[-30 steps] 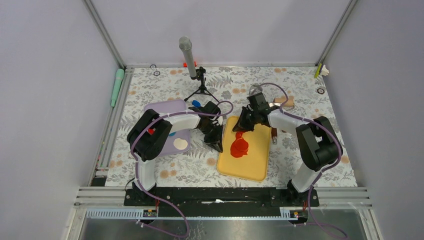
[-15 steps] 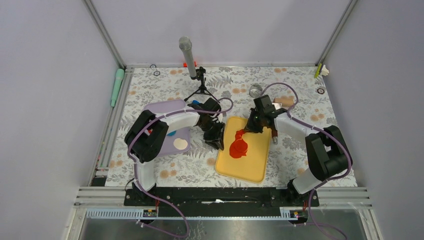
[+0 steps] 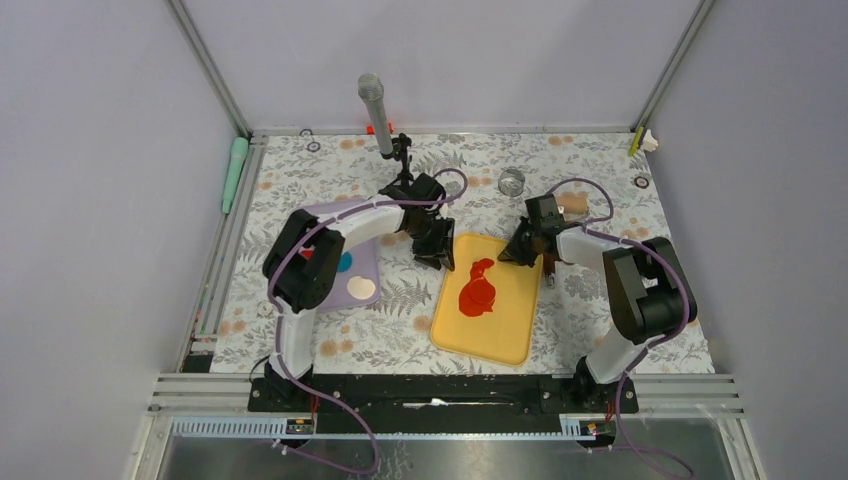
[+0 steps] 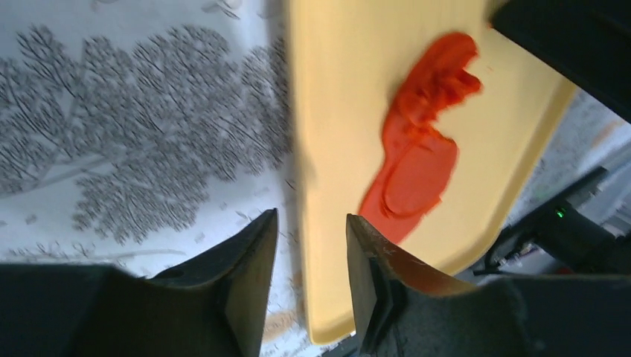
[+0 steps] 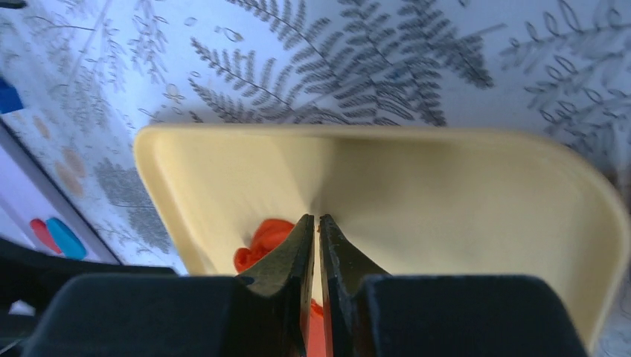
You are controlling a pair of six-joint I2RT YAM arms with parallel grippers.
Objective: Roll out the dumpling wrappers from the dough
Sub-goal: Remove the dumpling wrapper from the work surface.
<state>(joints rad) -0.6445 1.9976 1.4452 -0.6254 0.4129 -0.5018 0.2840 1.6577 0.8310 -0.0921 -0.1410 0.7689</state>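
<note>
Yellow tray sits on the leaf-print table, near centre, between the two arms. Wrappers lie on the tray's left half: one flat red patch, rounded at its near end and crumpled into a ragged tongue at its far end. Cannot tell whether it is one disc or several overlapped. Left gripper is at the tray's far-left corner, fingers spread and holding nothing. In the left wrist view the tray's left edge runs under the gap; contact cannot be told. Right gripper is over the tray's far end, right of the wrappers and apart from them, fingers all but pressed together with only a thin slit between them and nothing seen pinched. Left of the tray is a purple board carrying a cream disc and a blue disc.
</note>
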